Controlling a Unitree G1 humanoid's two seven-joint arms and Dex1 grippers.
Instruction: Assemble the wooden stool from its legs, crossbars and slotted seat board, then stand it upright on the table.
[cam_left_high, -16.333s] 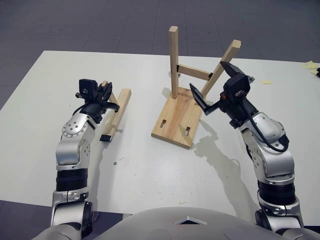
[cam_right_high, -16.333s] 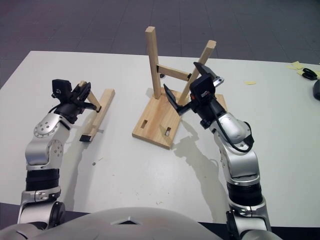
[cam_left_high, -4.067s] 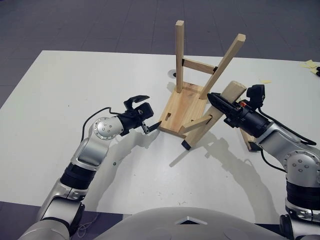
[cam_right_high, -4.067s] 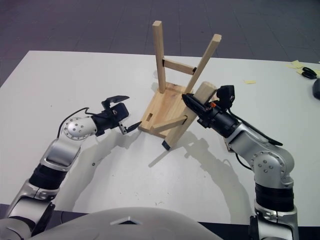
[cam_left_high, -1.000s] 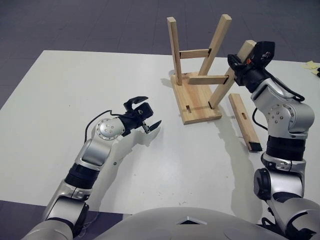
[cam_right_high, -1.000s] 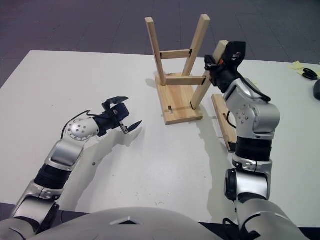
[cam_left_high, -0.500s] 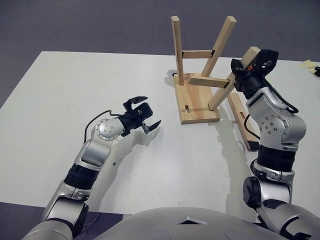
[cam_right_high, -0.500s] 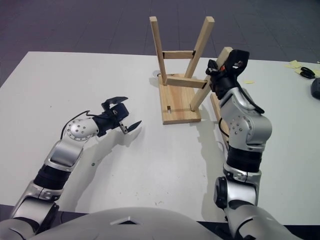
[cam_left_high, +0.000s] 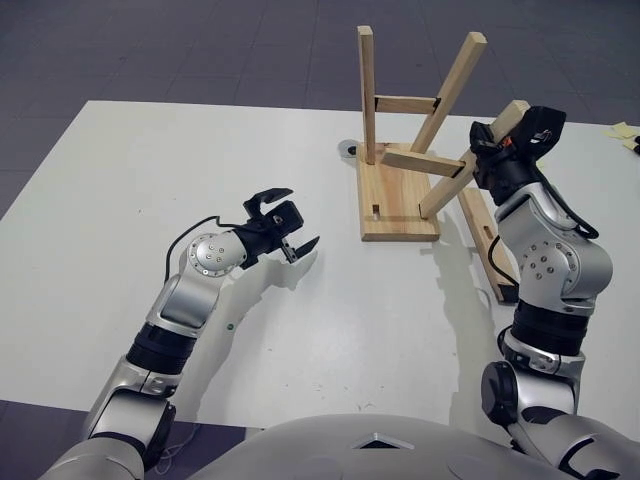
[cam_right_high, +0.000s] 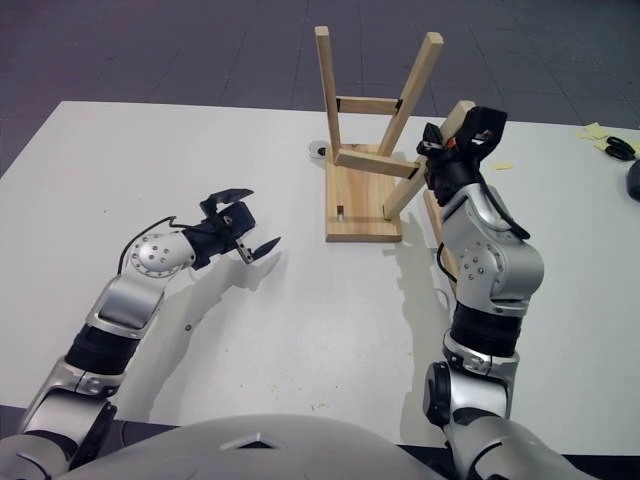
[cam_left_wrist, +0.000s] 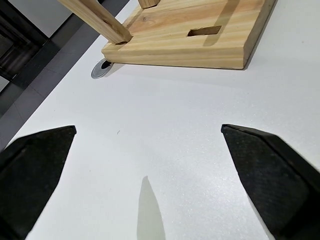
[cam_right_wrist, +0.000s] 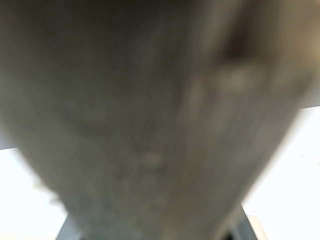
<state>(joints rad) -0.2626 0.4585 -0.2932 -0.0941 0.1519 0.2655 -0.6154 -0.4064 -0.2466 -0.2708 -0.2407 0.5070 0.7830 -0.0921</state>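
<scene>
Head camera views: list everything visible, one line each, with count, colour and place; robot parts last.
Table: one, white, under everything.
Seat board: one, pale wood, flat on the table.
Standing legs: two, pale wood, rising from the board's far side.
Leaning leg: one, pale wood, foot by the board's right edge.
Crossbars: two, pale wood, one between the standing legs, one on the leaning leg.
Loose leg: one, pale wood, lying right of the board.
Disc: one, grey, by the board's far left corner.
Yellow note: at least one, table's far right edge.
Left gripper: black, open, left of the board.
Right gripper: black, shut on the leaning leg's top.
</scene>
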